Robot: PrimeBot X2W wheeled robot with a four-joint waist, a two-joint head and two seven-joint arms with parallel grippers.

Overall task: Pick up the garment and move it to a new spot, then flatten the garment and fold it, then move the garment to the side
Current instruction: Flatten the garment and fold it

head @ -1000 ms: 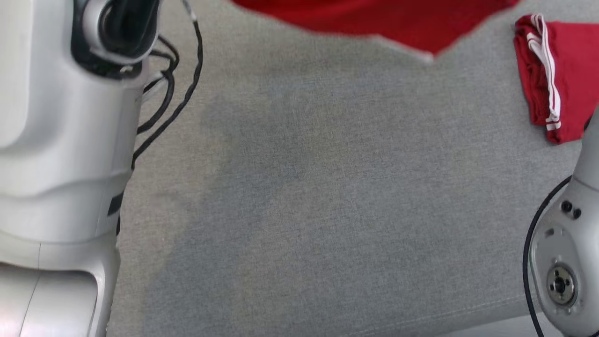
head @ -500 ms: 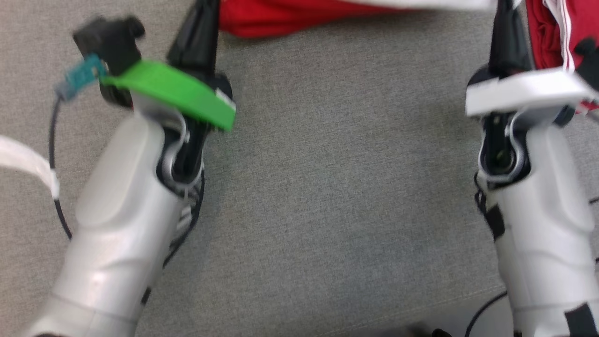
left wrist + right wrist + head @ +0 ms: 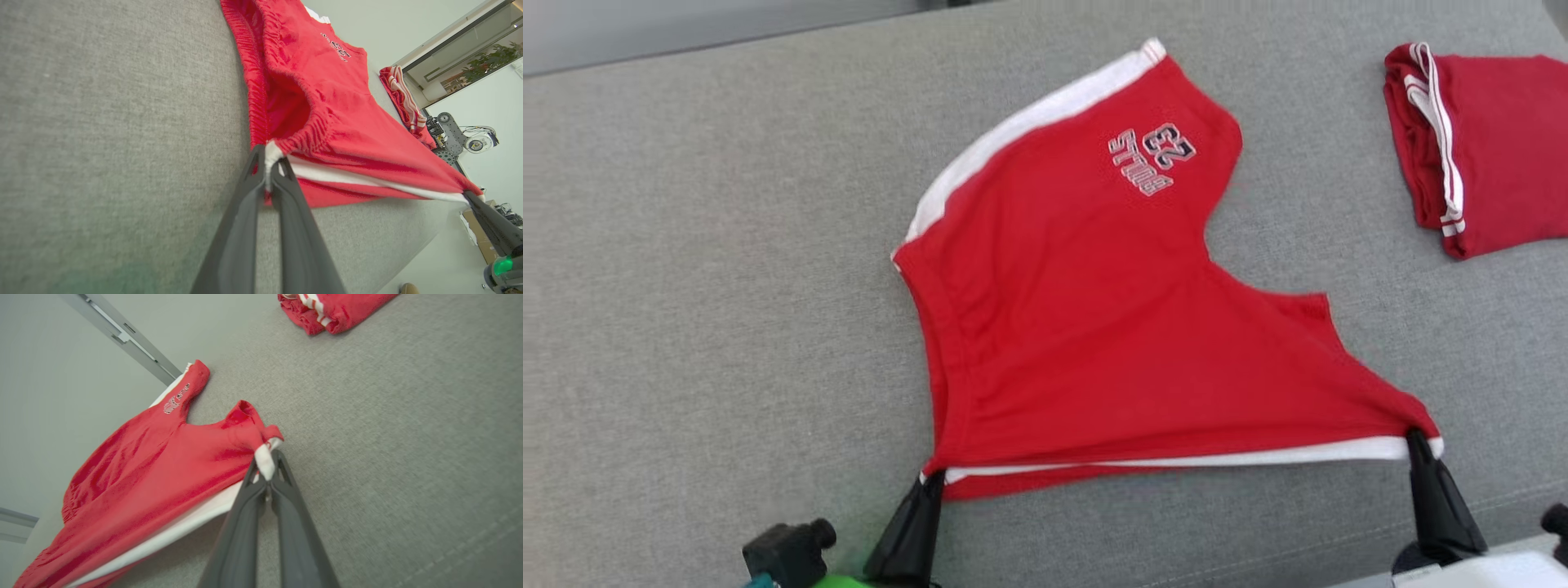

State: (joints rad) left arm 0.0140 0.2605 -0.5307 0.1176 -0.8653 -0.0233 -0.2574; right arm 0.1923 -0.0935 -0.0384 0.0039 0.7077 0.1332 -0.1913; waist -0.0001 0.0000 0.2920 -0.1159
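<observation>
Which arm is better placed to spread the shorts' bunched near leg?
Right, probably: the right gripper is shut on that leg's hem corner of the red shorts; the left gripper pinches the waistband end.

1. A grey woven upholstered surface (image 3: 686, 286) spreads from near to far, evenly lit, with no hard shadows.
2. A stitched seam (image 3: 474, 543) runs along its near edge.
3. Past the far edge lies a plain pale strip (image 3: 686, 33); floor or wall, it is unclear.
4. To the right, the left wrist view shows a glazed panel (image 3: 461, 49) with green foliage (image 3: 490, 61) behind it, beside a white wall (image 3: 498, 102).
5. A cardboard box (image 3: 480, 245) stands on the pale floor (image 3: 429, 265) there.
6. In the right wrist view, a grey metal rail (image 3: 122, 335) crosses a pale surface at the far left.
</observation>
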